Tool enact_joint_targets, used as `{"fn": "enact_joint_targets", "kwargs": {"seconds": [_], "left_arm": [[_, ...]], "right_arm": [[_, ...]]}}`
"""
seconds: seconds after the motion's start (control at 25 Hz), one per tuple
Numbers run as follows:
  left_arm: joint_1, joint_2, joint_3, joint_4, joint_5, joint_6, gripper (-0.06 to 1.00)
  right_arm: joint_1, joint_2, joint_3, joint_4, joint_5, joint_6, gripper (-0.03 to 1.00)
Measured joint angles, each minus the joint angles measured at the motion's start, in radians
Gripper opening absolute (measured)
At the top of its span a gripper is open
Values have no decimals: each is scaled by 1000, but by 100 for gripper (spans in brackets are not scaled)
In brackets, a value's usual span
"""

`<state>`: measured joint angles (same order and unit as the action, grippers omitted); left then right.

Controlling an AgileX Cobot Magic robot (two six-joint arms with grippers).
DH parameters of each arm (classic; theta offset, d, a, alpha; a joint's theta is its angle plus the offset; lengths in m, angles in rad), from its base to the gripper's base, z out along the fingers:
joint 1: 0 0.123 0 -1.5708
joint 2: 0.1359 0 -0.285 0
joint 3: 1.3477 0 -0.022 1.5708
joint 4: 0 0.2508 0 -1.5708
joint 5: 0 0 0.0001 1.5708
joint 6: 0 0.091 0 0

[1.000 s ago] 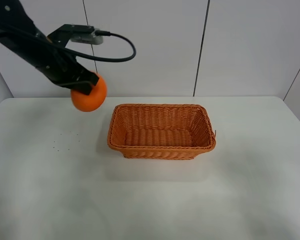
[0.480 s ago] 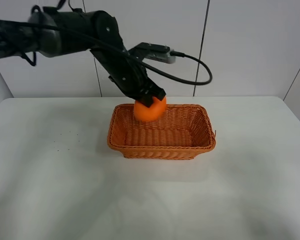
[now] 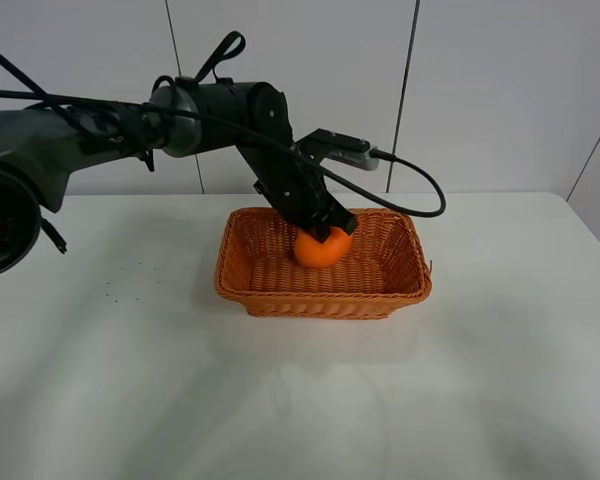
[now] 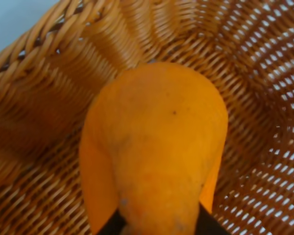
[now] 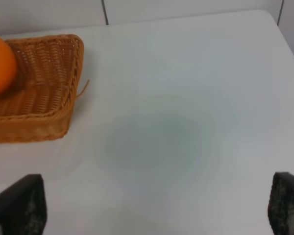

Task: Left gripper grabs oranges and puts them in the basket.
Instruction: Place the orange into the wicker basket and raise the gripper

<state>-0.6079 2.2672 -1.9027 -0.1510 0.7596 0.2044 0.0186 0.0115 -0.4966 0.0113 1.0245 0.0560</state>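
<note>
**Orange held inside the basket**

We see a white table filling the lower part of the high view, with a pale panelled wall behind it. The left arm, dark grey and black, reaches in from the left edge of that view and bends down over the middle of the table. Under its end sits the basket, a rectangular orange-brown wicker one with flaring sides, standing upright on the table and a little right of centre.

The orange is inside the basket, below the rim and toward the back wall, near the middle of the basket's length. The left gripper comes down on it from above and is clamped on the fruit. In the left wrist view the orange fills most of the picture, with the basket weave close all round it and two black fingers pressed against its sides at the near edge. We cannot tell whether the fruit rests on the basket floor or hangs just above it.

A black cable loops from the wrist out over the basket's right end.

The right gripper is well apart from the basket, over bare table, its jaws spread wide. The orange shows at the edge of that view.
</note>
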Motion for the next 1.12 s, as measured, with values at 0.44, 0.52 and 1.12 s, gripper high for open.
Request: {"fn": "enact_joint_targets", "kwargs": {"seconds": [0.44,0.52,1.12], "left_arm": [[0,37,0,2,-33,9,13],[0,49,-1,2,-38,16,13],[0,84,-4,1,-49,34,14]], "right_arm": [[0,0,0,0,0,0,69],[0,0,0,0,0,0,69],[0,0,0,0,0,0,69]]}}
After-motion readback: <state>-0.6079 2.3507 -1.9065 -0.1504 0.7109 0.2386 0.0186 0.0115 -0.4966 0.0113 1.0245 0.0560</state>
